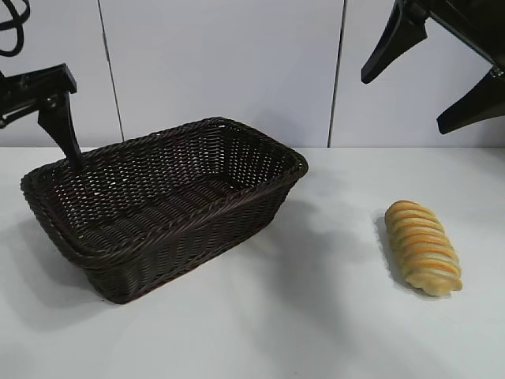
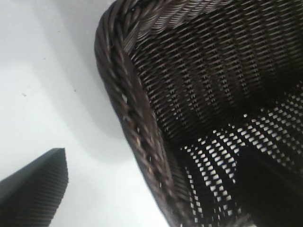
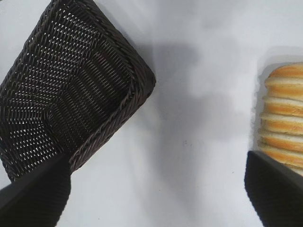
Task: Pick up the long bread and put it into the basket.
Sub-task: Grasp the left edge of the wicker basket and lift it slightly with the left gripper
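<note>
The long bread (image 1: 423, 247), a golden loaf with orange-brown ridges, lies on the white table at the right; part of it also shows in the right wrist view (image 3: 284, 113). The dark brown wicker basket (image 1: 193, 225) stands empty at centre left. My right gripper (image 1: 404, 104) hangs open and empty high above the table, up and back from the bread; in its wrist view (image 3: 154, 198) the bread is beside one finger. My left gripper (image 1: 75, 154) is at the basket's back left rim, open, its fingers (image 2: 33, 189) on either side of the rim (image 2: 137, 137).
The white table (image 1: 316, 316) spreads between the basket and the bread and in front of both. A pale panelled wall (image 1: 221, 63) stands right behind the basket.
</note>
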`<control>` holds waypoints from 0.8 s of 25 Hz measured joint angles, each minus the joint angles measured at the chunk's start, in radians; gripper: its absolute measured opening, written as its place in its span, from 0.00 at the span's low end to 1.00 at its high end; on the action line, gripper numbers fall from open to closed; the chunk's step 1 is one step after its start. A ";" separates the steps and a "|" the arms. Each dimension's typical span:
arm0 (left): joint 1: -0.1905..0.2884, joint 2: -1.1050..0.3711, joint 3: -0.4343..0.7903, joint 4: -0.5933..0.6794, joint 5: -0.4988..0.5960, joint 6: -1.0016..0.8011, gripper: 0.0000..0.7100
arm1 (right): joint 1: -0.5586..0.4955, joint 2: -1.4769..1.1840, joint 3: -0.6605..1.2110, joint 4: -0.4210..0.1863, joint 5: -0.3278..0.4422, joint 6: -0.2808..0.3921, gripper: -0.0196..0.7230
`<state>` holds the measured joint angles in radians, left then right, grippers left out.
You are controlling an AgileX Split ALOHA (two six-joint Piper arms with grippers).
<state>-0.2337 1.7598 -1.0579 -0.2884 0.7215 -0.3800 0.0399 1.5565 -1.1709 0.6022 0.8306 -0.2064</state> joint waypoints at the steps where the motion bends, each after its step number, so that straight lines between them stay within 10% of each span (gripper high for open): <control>1: 0.000 0.016 0.000 -0.002 -0.004 0.000 0.97 | 0.000 0.000 0.000 0.000 0.000 0.000 0.96; 17: 0.000 0.096 0.004 -0.028 -0.047 0.000 0.92 | 0.000 0.000 0.000 0.000 0.000 0.000 0.96; 20: 0.000 0.099 0.004 -0.034 -0.048 0.001 0.74 | 0.000 0.000 0.000 0.000 0.000 0.000 0.96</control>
<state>-0.2337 1.8588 -1.0543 -0.3220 0.6731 -0.3790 0.0399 1.5565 -1.1709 0.6022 0.8306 -0.2064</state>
